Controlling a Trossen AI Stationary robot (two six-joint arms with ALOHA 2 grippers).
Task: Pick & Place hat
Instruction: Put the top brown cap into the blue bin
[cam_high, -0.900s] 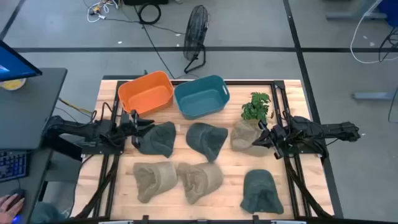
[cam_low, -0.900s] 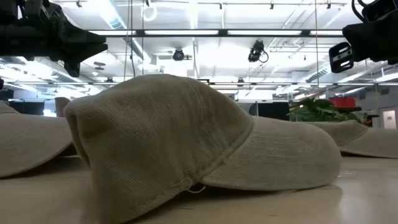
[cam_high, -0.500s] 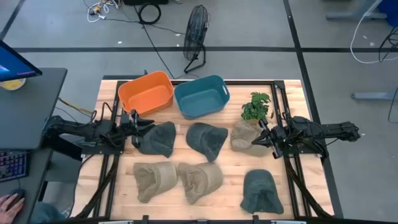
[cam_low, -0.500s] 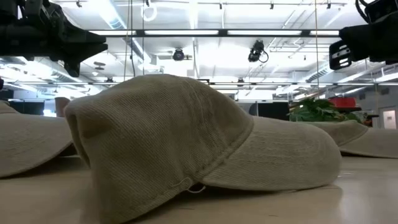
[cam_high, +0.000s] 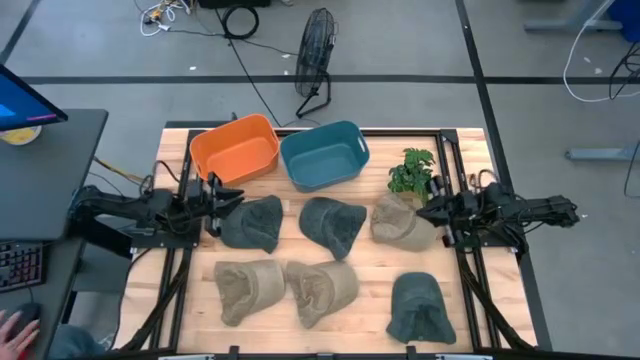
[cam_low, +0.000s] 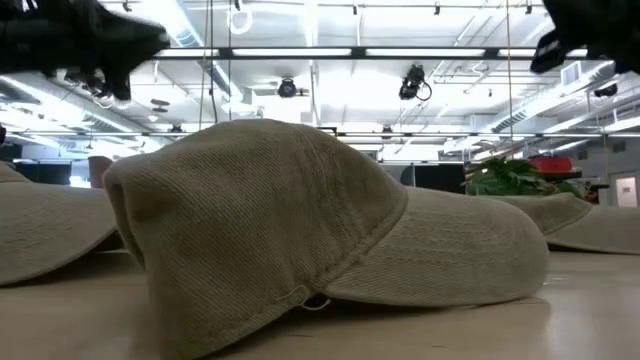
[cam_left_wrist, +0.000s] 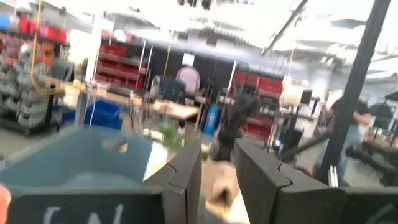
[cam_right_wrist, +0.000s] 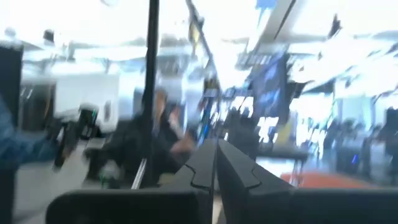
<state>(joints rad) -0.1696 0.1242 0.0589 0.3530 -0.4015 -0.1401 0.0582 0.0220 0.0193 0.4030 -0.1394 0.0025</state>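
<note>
On the bench (cam_high: 370, 270), six hats lie untouched. Both arms have lifted: the left pincer (cam_high: 222, 198), parted, leaves the dark hat (cam_high: 254, 222); the right pincer (cam_high: 432, 211), clenched empty, leaves the tan hat (cam_high: 398, 221). No pick begun.

left end effector (cam_high: 222, 196): fingers slightly parted, raised | right end effector (cam_high: 424, 211): fingers together, raised

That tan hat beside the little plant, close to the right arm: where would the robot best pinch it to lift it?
Probably the soft crown of the tan hat, approached from above. It lies flat on the table with its top bulging up, so the cloth there can bunch between the fingers. The right pincer is at its edge, and the plant crowds the far side, so a sideways approach looks awkward.
</note>
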